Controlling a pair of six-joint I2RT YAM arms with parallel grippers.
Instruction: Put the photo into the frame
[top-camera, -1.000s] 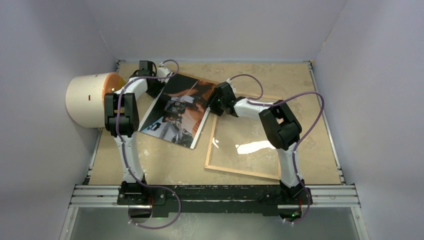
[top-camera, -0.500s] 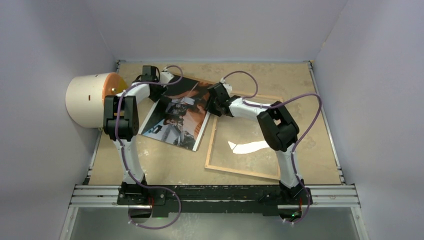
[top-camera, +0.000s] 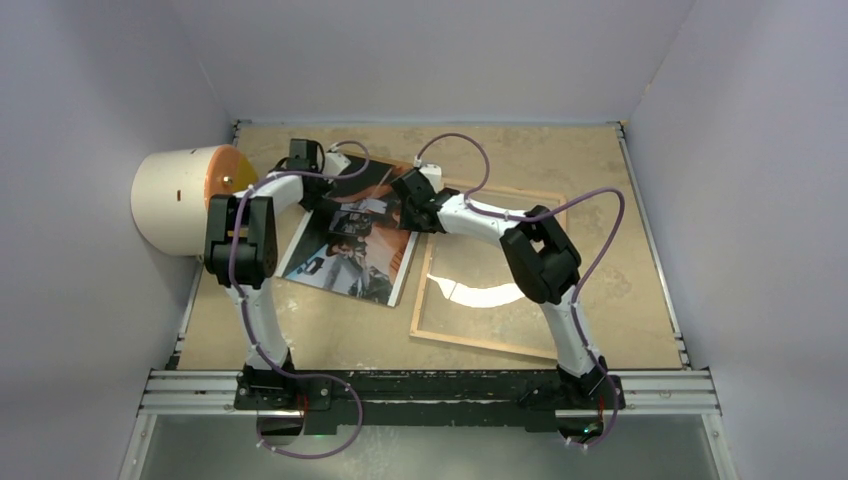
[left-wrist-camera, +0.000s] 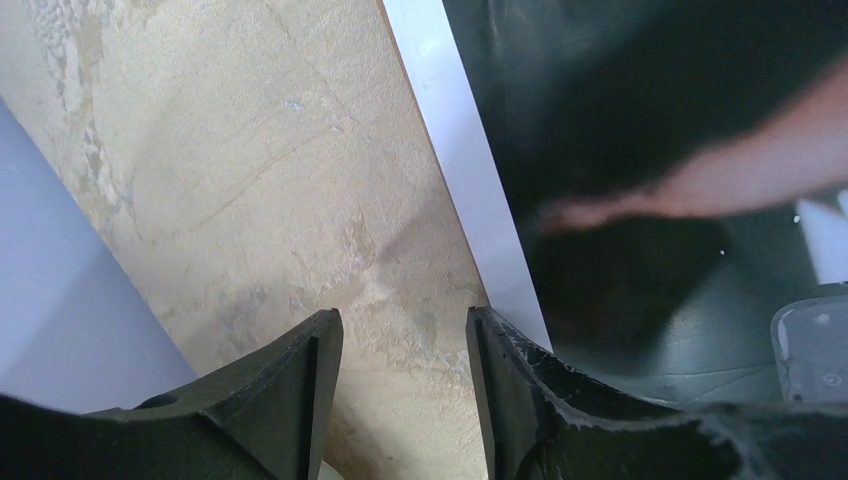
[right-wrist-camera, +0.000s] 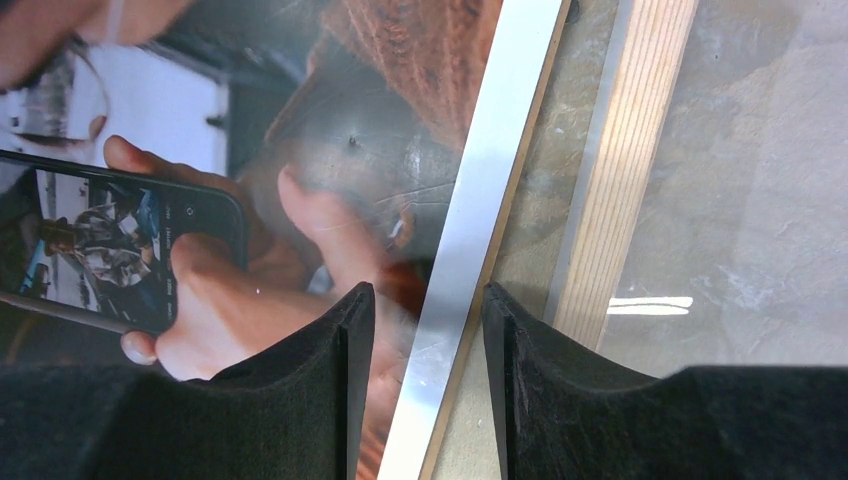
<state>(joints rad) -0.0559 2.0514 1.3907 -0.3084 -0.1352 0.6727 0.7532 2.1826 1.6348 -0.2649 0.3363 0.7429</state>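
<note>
Left pincer is down at the photo's 11 o'clock corner, half spread, with only bare bench showing in the gap. The photo lies face up, flat on the bench at the frame's 9 o'clock, just beside it and not in it yet. Right pincer sits at the photo's 2 o'clock edge, also half spread, with the white border running through its gap.

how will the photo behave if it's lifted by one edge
The photo looks like a stiff board and lies flat, so it would probably tilt up in one piece if lifted by one edge. Its face shows a glossy sheen, so it may slip or slide when pushed.
</note>
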